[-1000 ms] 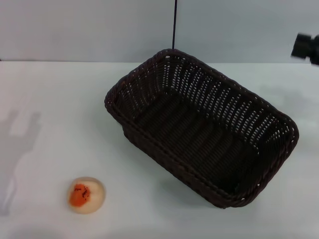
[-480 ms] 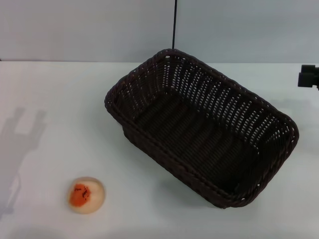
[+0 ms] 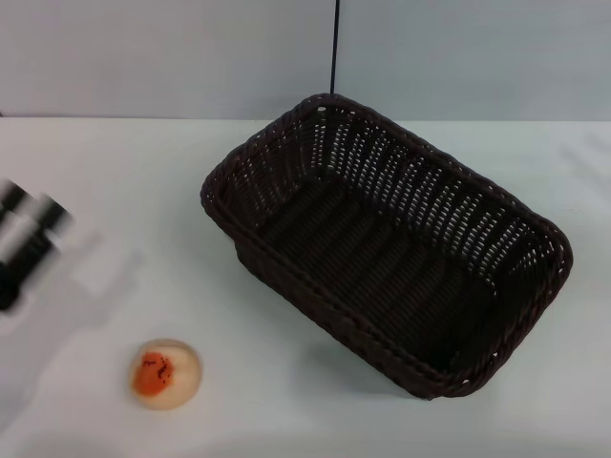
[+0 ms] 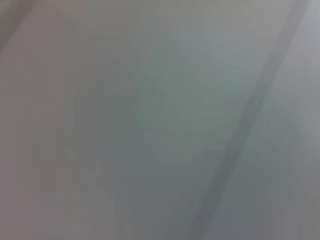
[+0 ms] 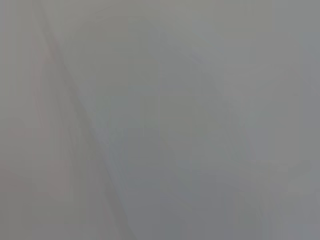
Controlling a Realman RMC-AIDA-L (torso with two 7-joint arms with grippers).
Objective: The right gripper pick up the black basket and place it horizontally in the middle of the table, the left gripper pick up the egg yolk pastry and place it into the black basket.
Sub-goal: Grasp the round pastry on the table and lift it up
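Note:
The black basket (image 3: 387, 243) lies on the white table (image 3: 115, 172), set at a slant from the middle toward the front right, and it is empty. The egg yolk pastry (image 3: 165, 373) sits on the table near the front left, orange patch up. My left gripper (image 3: 24, 243) shows as a blurred black shape at the left edge, above and to the left of the pastry, apart from it. My right gripper is out of view. Both wrist views show only blurred grey.
Pale grey wall panels with a dark vertical seam (image 3: 334, 48) stand behind the table.
My right gripper moved down along the right edge and left the head view. My left gripper came into view at the left edge. Basket and pastry have not moved.

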